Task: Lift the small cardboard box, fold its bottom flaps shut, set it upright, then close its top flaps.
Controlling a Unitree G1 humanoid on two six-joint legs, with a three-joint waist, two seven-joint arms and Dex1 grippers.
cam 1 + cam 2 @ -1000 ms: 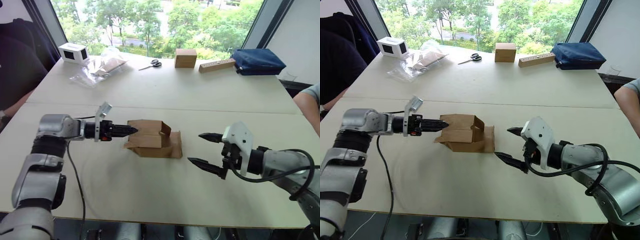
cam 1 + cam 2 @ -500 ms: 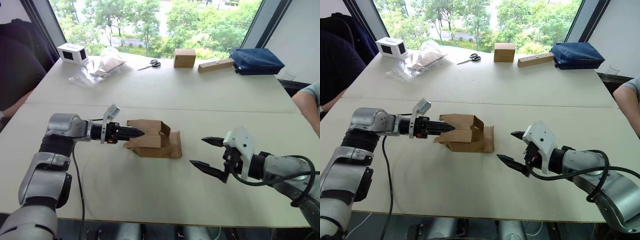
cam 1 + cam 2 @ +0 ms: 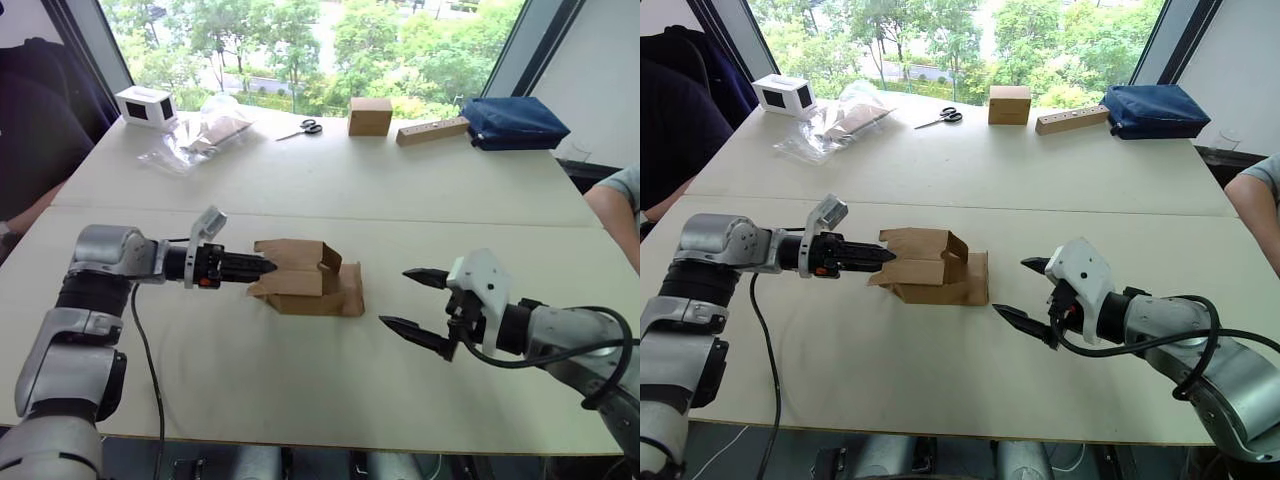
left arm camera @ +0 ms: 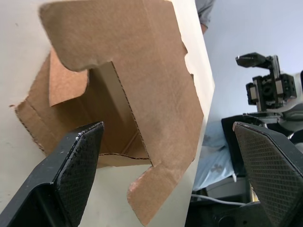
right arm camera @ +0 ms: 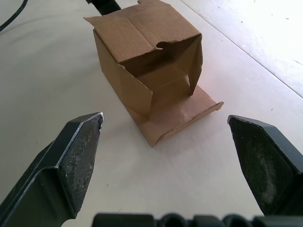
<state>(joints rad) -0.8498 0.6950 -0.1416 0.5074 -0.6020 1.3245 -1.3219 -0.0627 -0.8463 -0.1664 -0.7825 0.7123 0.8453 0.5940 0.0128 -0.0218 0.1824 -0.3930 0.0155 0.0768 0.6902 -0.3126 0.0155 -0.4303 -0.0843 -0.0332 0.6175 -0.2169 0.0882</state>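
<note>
The small cardboard box lies on its side at the middle of the table, with its flaps hanging open at both ends. My left gripper is open at the box's left end, its tips just short of the splayed flaps. In the left wrist view the box's open end faces me between the spread fingers. My right gripper is open, a short way to the right of the box and clear of it. The right wrist view looks into the box's other open end.
At the far edge stand a cube-like brown box, a tan bar with sockets, a blue bag, scissors, a plastic bag and a white device. A person sits at the left; another person's arm shows at the right.
My left gripper pushed in toward the box's left end, then drew back a little. The right gripper and the box have hardly moved.
</note>
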